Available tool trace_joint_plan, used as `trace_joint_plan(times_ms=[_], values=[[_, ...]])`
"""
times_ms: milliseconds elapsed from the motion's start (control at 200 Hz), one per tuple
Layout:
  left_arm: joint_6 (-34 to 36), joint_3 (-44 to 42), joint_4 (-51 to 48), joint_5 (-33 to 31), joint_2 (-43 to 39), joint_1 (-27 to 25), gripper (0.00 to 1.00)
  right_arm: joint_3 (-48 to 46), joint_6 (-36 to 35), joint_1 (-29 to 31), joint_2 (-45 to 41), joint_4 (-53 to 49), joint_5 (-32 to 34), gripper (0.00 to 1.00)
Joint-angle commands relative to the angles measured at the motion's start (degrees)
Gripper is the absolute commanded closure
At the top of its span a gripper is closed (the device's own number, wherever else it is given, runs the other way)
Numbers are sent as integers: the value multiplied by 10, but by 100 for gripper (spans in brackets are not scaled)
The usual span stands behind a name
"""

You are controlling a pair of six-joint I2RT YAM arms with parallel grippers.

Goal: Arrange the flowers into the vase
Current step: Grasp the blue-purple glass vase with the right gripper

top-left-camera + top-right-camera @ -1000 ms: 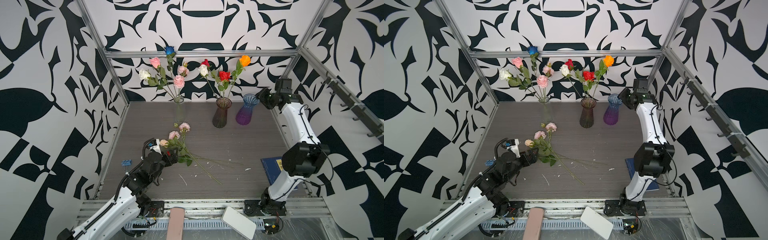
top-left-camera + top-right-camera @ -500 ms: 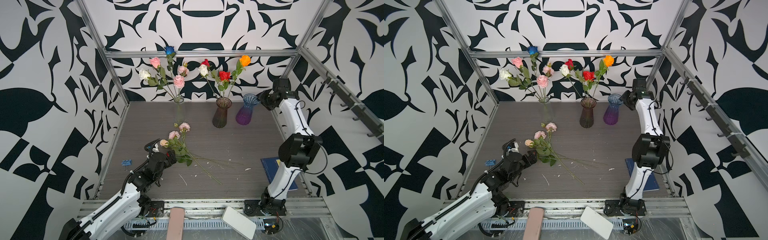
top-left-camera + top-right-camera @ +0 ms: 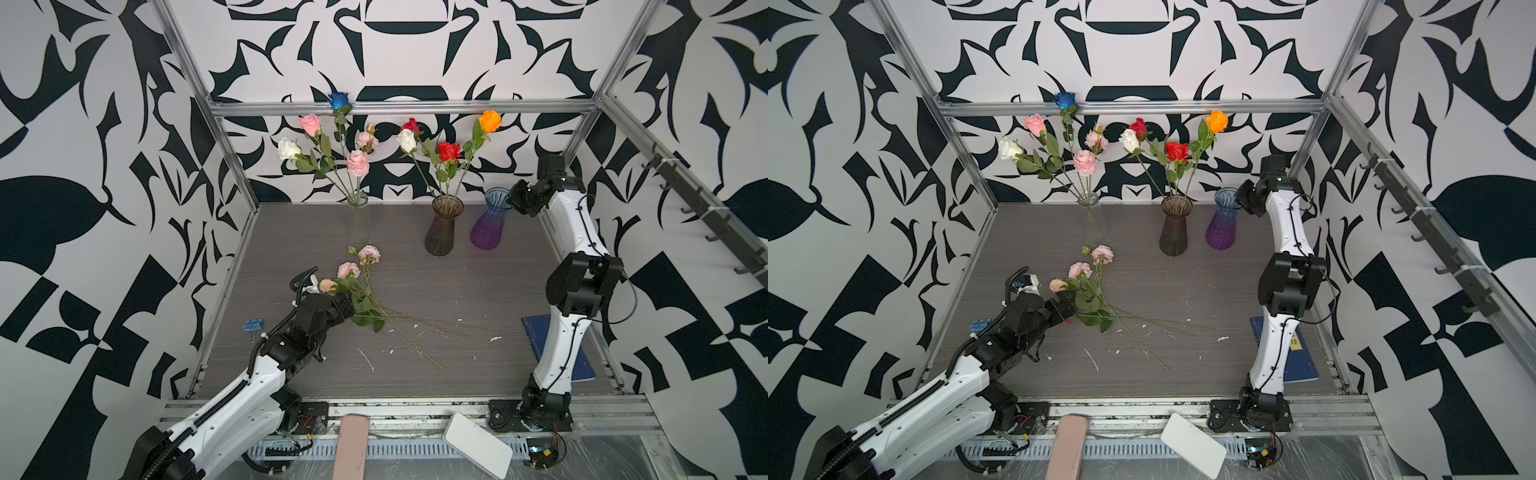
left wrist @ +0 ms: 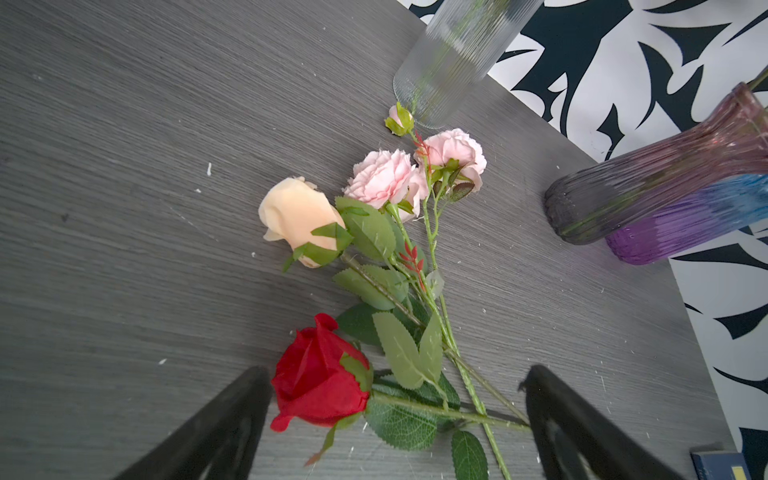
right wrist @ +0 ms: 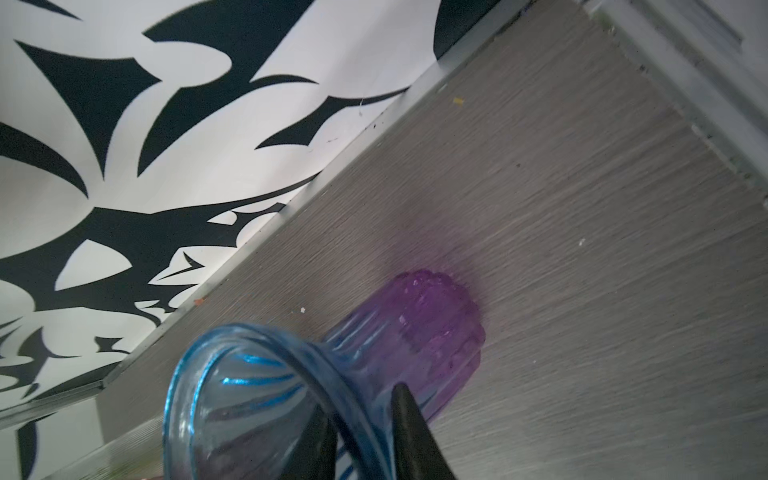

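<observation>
Several loose flowers lie on the grey table: a peach rose [image 3: 328, 285] [image 4: 297, 218], two pink ones [image 3: 348, 270] [image 4: 384, 178] and a red rose [image 4: 320, 382], their green stems crossing. My left gripper [image 3: 345, 305] [image 3: 1065, 305] [image 4: 397, 374] is open low over them, with the red head and its stem between the fingers; in both top views it hides the red rose. An empty blue and purple vase [image 3: 488, 226] [image 3: 1223, 224] [image 5: 415, 332] stands at the back right. My right gripper [image 3: 513, 199] [image 5: 361, 399] is shut on its rim, one finger inside and one outside.
A clear vase [image 3: 358, 220] and a smoky brown vase [image 3: 442, 226] at the back each hold several roses. A blue binder clip [image 3: 253, 325] lies by the left frame rail, and a blue book [image 3: 534, 332] lies behind the right arm's base. White crumbs dot the table.
The right gripper's jaws have closed on the vase rim, and that arm's elbow has shifted. The left gripper stayed open and sank a little over the loose flowers.
</observation>
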Motion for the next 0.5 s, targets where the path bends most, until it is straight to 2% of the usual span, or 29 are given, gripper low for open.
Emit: trace_joint_plan(times_ms=[0,35,140,345,495], values=[[16,20,6,25,-2,16,1,4,-9,-1,-53,-15,-1,84],[19,21,6,32,0,22,1,-11,-10,-1,-69,-15,10,91],[32,27,6,59,6,41,1,-64,-8,-1,-122,-19,40,100],[67,40,7,112,21,60,1,-208,7,7,-254,-20,38,100],[81,40,20,141,45,67,1,-323,13,35,-368,-20,26,100]])
